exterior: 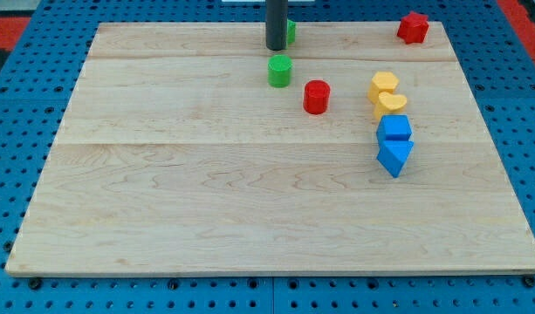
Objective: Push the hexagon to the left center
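Observation:
A yellow block that looks hexagonal sits on the wooden board at the view's right, touching a yellow heart-like block just below it. My tip rests near the top centre of the board, far to the left of the yellow blocks. It stands right in front of a green block, which it mostly hides, and just above a green cylinder.
A red cylinder lies between the green cylinder and the yellow blocks. A blue cube and a blue triangle sit below the yellow heart. A red block is in the top right corner.

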